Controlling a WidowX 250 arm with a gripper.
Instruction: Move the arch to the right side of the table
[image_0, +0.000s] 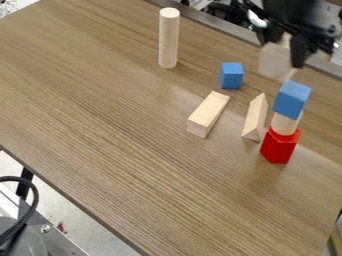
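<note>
pale wood, blurred: i have the arch (274, 61) pinched in my claw (282, 52), fingers parted by its width. it is at the upper right, near the blue cube (292, 99) topping the stack (285, 125).

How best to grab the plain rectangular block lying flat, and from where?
Mid-length on the rectangular block, straight down from above, closing across its narrow width. It lies flat with long parallel sides, so that should keep it balanced. The triangular block lies close beside one long side; I'd open only modestly.
</note>
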